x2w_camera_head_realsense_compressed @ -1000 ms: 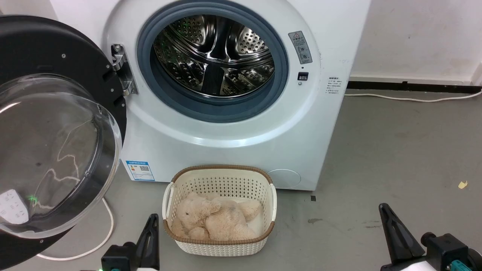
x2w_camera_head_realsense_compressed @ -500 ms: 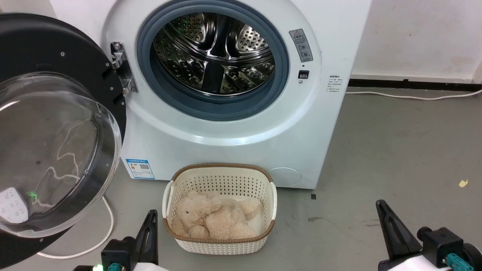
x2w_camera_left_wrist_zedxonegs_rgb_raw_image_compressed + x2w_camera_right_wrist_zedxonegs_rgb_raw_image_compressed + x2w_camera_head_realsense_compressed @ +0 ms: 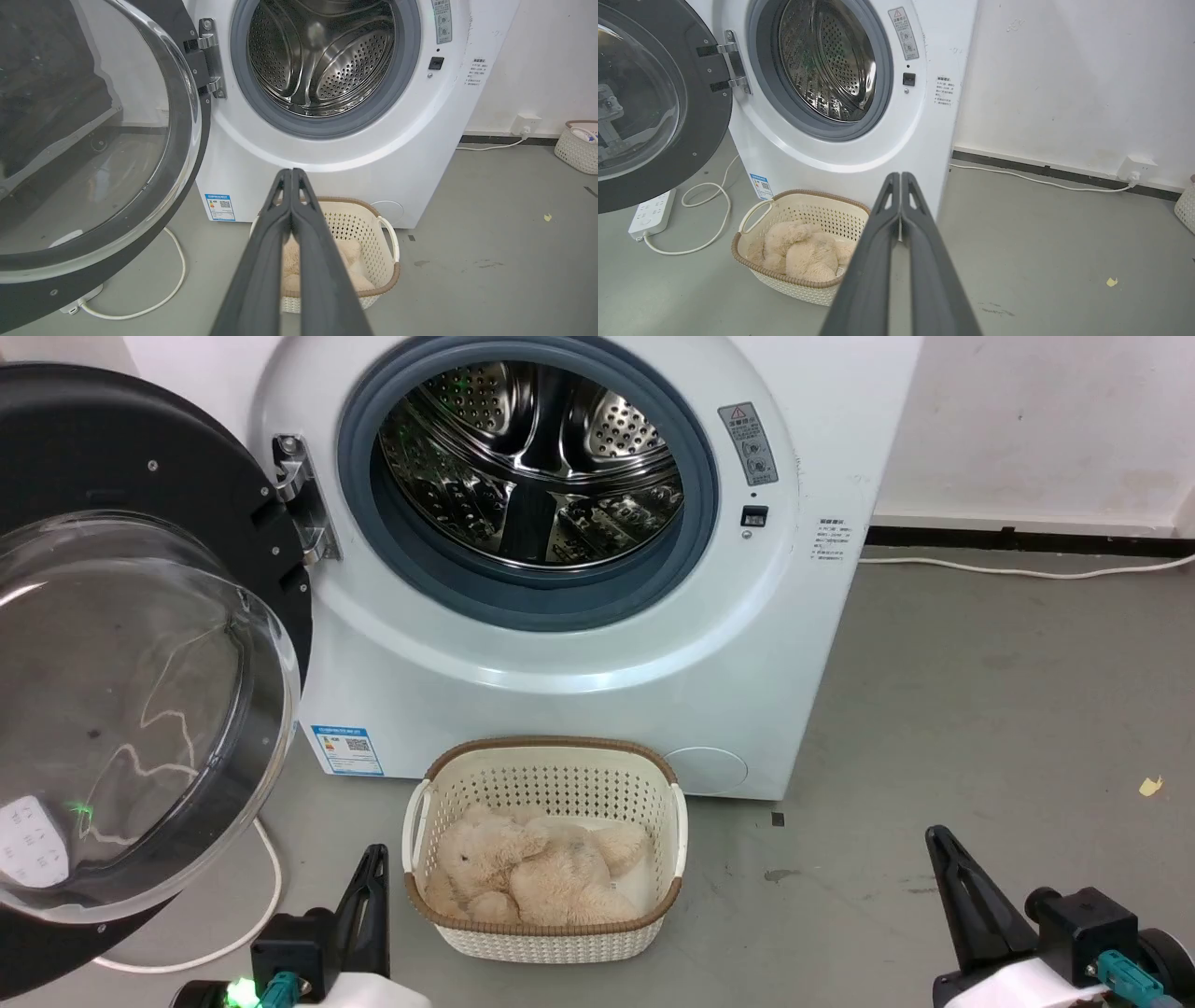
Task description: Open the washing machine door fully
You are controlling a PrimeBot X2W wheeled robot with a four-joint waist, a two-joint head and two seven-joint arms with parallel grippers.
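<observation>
- While the washing machine door [image 3: 131, 653] stands swung out to our left of the machine, hanging on its metal hinge [image 3: 301, 504], we see its bulging glass window turned towards us and the steel drum [image 3: 532, 467] fully uncovered.
- Our left gripper [image 3: 375, 859] sits low at the left, its fingers pressed together with nothing between them. It is just beside the basket [image 3: 551, 754] and apart from the door.
- Our right gripper [image 3: 938, 840] sits low at the right over bare floor, likewise closed tight and empty.
- We find a beige plush toy [image 3: 532, 882] lying in the basket, which stands on the floor before the machine.
- We note a white cable [image 3: 266, 887] curling on the floor by the door's lower edge.
</observation>
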